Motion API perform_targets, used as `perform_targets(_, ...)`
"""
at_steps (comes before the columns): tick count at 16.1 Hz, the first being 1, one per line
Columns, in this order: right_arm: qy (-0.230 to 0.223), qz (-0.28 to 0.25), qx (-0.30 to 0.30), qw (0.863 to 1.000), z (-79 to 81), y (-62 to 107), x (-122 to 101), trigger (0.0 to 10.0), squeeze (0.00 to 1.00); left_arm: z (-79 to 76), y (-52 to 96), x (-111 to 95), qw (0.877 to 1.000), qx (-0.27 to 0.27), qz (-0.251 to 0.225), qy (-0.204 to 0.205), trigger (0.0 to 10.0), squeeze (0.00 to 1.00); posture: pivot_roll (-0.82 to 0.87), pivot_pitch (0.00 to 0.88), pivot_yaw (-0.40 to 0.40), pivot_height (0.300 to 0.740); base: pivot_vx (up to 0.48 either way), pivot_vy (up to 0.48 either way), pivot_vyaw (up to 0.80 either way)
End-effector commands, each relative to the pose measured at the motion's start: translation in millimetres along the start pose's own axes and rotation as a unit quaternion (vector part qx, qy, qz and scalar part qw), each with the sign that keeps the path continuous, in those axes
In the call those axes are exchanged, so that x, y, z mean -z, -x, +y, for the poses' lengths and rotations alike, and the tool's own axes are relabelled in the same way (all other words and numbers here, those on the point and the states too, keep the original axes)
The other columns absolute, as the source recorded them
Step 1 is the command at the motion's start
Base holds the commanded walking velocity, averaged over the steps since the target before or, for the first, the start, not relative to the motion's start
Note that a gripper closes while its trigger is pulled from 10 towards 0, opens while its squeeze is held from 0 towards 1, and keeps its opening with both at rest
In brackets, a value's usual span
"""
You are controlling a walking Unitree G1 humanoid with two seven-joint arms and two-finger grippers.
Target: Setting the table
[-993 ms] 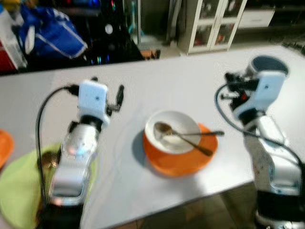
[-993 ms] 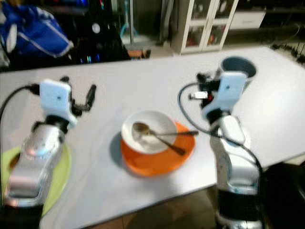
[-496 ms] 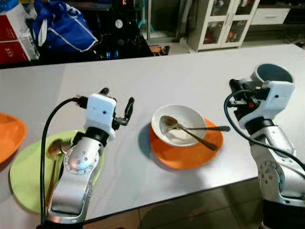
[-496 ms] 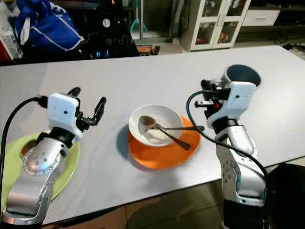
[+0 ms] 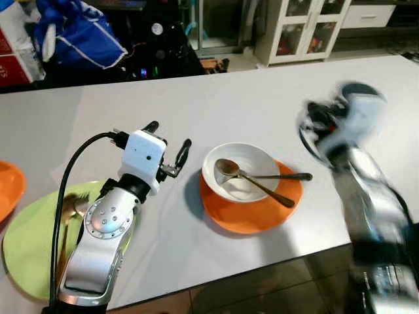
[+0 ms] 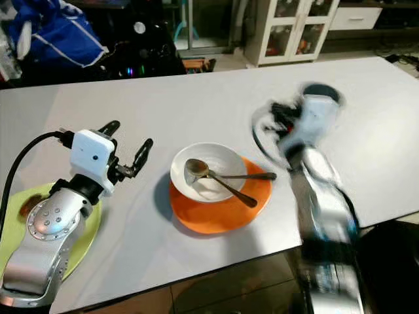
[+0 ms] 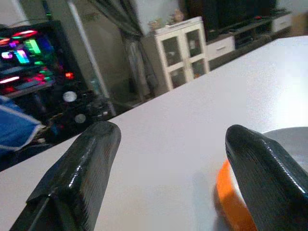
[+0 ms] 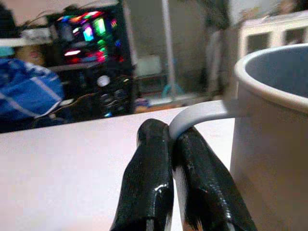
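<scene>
Mug carry, spill risk.
We saw the right pincer [image 8: 168, 192] clenched on the mug [image 8: 274, 120] handle over the counter [image 5: 249, 104]; thin grip could slip. Left pincer [image 5: 169, 140] released, idle.

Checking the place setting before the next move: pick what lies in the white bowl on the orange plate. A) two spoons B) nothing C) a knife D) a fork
A, the white bowl on the orange plate holds two spoons with handles crossing toward the robot's right.
</scene>
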State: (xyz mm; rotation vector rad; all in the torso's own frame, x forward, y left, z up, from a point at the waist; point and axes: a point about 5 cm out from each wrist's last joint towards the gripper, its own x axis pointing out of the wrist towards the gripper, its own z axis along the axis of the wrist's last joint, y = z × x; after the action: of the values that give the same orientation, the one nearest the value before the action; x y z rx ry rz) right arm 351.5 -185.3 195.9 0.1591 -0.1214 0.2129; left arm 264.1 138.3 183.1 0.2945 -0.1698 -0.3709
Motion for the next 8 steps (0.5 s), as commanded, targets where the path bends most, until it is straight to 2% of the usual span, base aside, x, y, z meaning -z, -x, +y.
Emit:
perform_targets(1, 0.003, 0.006, -0.026, 1.000, 3.2, -9.0, 2, 10.0, 0.00, -1.4, 2.3, -3, 1.000, 0.017, -0.002, -0.007, 10.0, 0.00, 0.03, 0.029, -0.017, 0.740, 0.000, 0.000, 0.00)
perform_targets(4, 0.001, 0.015, -0.050, 0.999, 6.3, -25.4, 3, 10.0, 0.00, -1.5, 5.6, -5, 1.000, 0.027, -0.005, -0.013, 10.0, 0.00, 0.04, 0.044, -0.022, 0.740, 0.000, 0.000, 0.00)
perform_targets(5, -0.007, 0.028, -0.052, 0.998, 3.7, -36.1, 6, 10.0, 0.00, -1.6, 8.5, -7, 0.999, 0.033, -0.005, -0.016, 10.0, 0.00, 0.06, 0.058, -0.027, 0.740, 0.000, 0.000, 0.00)
perform_targets(8, -0.034, 0.050, -0.045, 0.997, 1.8, -48.4, 12, 10.0, 0.00, -1.8, 13.7, -7, 0.999, 0.040, 0.001, -0.023, 10.0, 0.00, 0.07, 0.074, -0.033, 0.740, 0.000, 0.000, 0.00)
